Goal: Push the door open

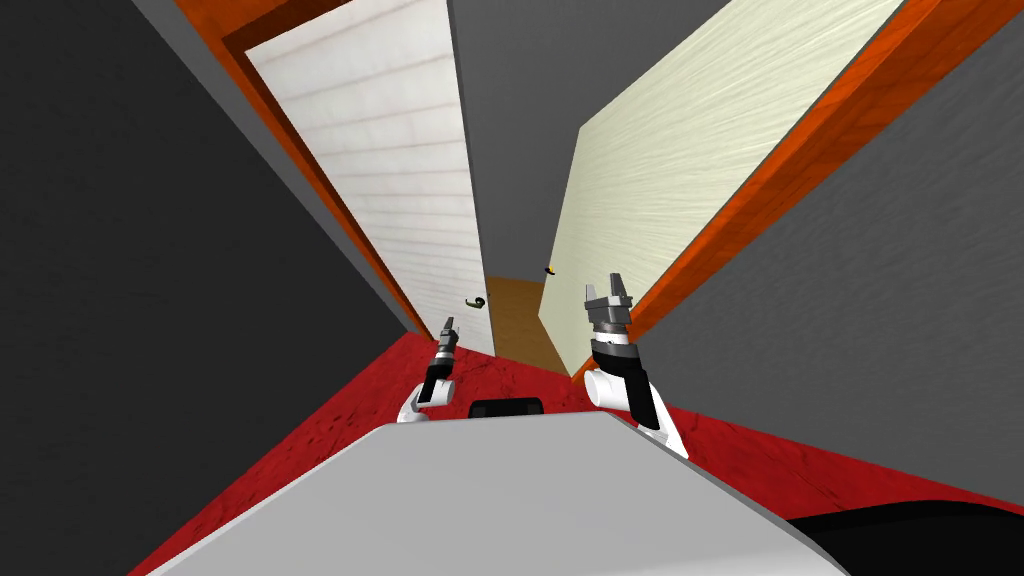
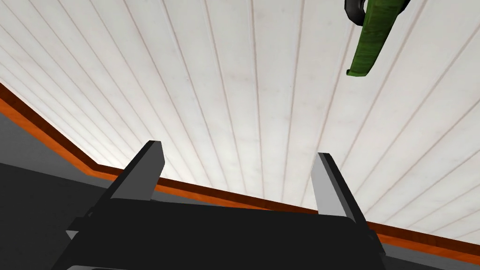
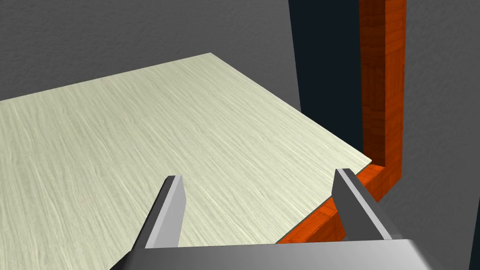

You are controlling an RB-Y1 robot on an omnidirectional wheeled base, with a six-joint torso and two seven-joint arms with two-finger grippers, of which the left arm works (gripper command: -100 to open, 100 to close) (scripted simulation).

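Door in pale cream [image 1: 680,150] stands ajar from its orange frame [image 1: 800,160] on my right, with the right gripper [image 1: 608,295] — fingers spread, empty — close to its hinge edge, so pushing nearer its handle [image 1: 548,270] should turn it easier, while the left gripper [image 1: 448,328], spread and empty too, faces a white planked door [image 1: 400,150] — a tight passage.
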